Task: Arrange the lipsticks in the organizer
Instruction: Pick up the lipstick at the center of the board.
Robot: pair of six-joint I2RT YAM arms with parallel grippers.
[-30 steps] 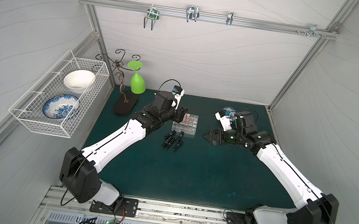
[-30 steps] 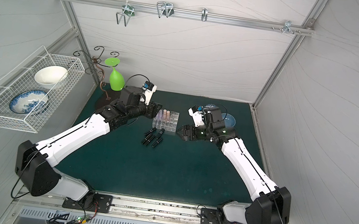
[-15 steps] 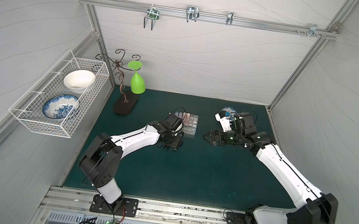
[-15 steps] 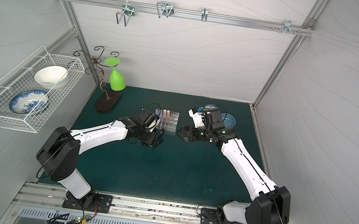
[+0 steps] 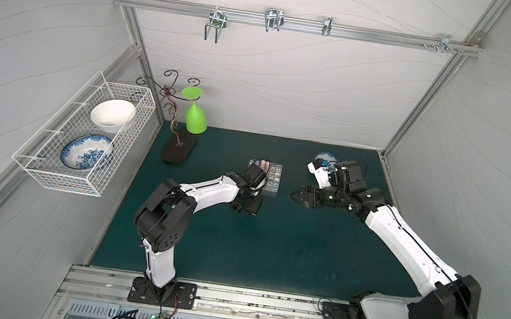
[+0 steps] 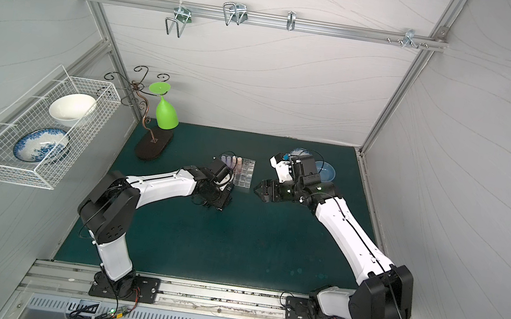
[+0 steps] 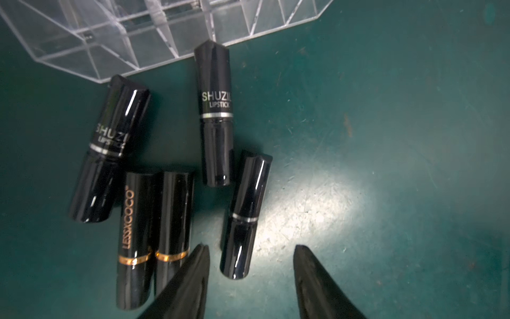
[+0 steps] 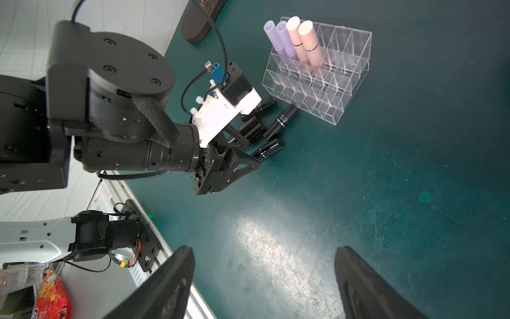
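**Left arm drops from the organizer to the loose black tubes**

The left arm (image 5: 205,190) has swung away from its high reach beside the organizer (image 5: 274,179) and folded down low over the green tabletop (image 5: 267,254). The right arm (image 5: 407,238) has barely shifted. My reading is that one placing is finished and the next pick is starting, with the task less than half done.

The right pincer (image 8: 265,251) hangs apart over bare tabletop with nothing between its jaws, well clear of the organizer.

In both top views the left wrist covers the loose tubes, so the count comes from elsewhere. The right wrist view alone shows what is already stored: two lilac lipsticks (image 8: 277,37) and two peach lipsticks (image 8: 303,38) stand upright side by side in the organizer's far row, with every other cell empty.

The left wrist view alone shows five black lipsticks (image 7: 216,110) lying flat just beside the organizer's near wall, two of them touching side by side. The left pincer (image 7: 251,247) is apart and straddles the lower end of the slimmest black lipstick (image 7: 245,210), which lies closer to one finger and is not yet clamped.
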